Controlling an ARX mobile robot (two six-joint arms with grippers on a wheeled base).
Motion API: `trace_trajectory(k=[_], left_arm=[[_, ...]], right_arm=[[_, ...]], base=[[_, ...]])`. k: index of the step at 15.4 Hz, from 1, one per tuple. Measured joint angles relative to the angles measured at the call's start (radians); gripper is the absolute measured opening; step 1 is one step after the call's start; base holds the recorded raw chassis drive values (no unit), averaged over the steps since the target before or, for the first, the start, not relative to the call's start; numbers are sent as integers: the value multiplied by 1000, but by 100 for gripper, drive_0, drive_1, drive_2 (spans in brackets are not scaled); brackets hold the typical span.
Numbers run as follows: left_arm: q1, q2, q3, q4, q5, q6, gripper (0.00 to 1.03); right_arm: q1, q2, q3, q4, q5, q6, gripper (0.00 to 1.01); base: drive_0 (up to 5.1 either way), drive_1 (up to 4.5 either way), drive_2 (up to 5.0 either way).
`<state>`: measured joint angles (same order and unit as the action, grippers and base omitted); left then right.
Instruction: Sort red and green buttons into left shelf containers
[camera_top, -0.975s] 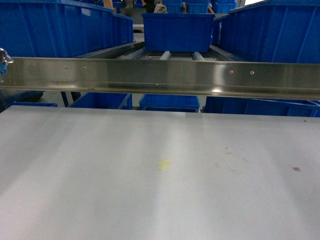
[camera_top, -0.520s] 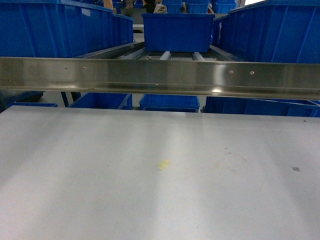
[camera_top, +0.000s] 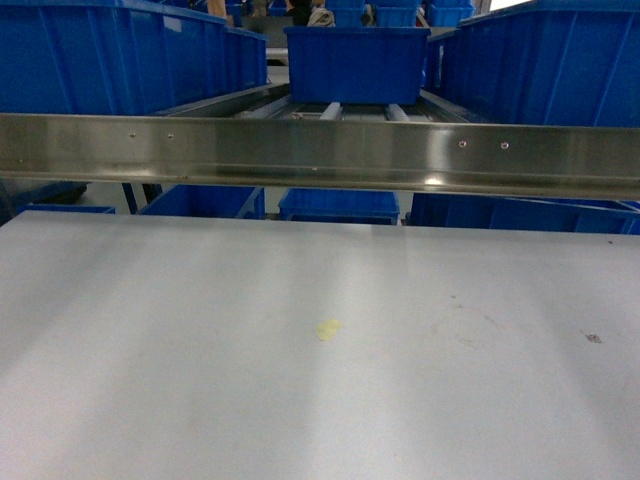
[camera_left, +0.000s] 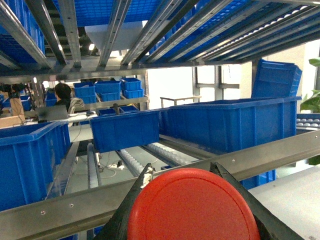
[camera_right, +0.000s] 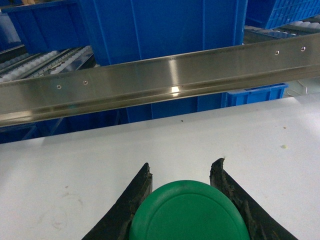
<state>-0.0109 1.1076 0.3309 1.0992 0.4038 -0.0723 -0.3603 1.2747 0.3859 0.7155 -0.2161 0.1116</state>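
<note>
The round red button (camera_left: 192, 207) fills the bottom of the left wrist view, with my left gripper (camera_left: 182, 167) shut on it and a black finger on each side of the cap. This gripper is raised to the level of the shelf's steel rail (camera_left: 150, 192), facing the blue shelf containers (camera_left: 27, 160). In the right wrist view my right gripper (camera_right: 181, 166) is shut on the green button (camera_right: 189, 212), well above the white table (camera_right: 75, 165). Both buttons' bases are hidden. Neither gripper shows in the head view, where the left shelf container (camera_top: 100, 60) stands behind the rail.
A long steel rail (camera_top: 320, 155) crosses the head view between the table (camera_top: 200, 400) and the roller shelf. Blue bins stand at the middle (camera_top: 355, 62) and right (camera_top: 540, 65) of the shelf, more below it. A small yellow speck (camera_top: 327, 329) lies on the table.
A small grey-blue part at the far left edge of the head view one second ago has gone out of view. Nothing else differs.
</note>
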Motion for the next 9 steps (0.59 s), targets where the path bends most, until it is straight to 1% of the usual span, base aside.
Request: trace_trajectory(k=[7, 9], left_arm=[[0, 0, 0, 0, 0, 0, 28], [0, 1, 0, 2, -3, 0, 26]], right_arm=[[0, 2, 0, 1, 2, 0, 31], [0, 2, 0, -1, 1, 0, 31]], base=[[0, 0, 0], [0, 0, 0]])
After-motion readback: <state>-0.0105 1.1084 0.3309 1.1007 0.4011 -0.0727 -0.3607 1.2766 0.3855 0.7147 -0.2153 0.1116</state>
